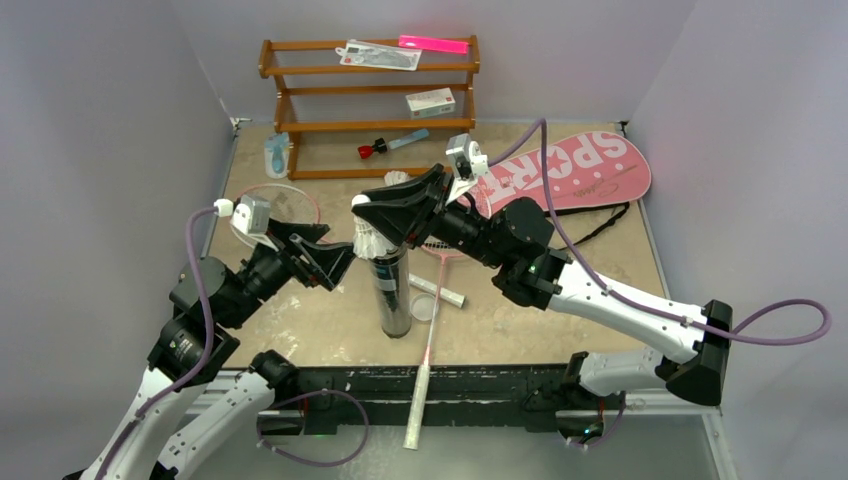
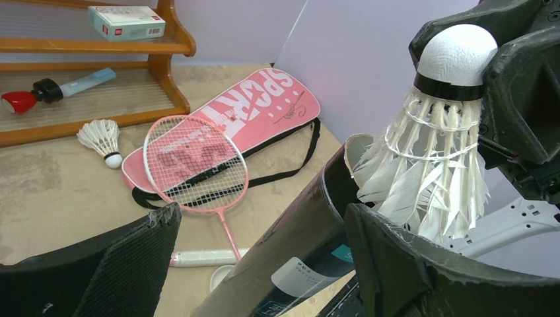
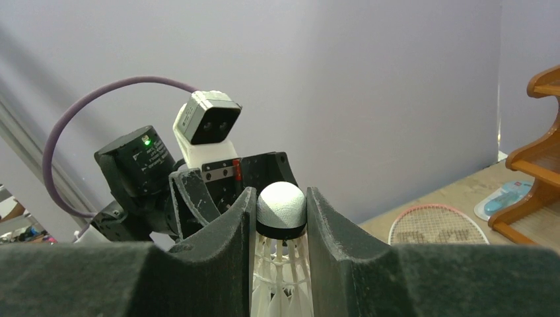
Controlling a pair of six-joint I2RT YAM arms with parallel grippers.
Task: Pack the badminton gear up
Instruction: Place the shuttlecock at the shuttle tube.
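Right tool (image 3: pixel 280 198) grips the shuttlecock (image 2: pixel 432 158), feathers over black tube (image 2: pixel 297 231).

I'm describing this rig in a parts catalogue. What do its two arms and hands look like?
The left arm and right arm have white lower links and black upper joints. The left hand and right hand each have two broad, matte black fingers with rough edges. A white camera sits on each wrist, fed by a purple cable.
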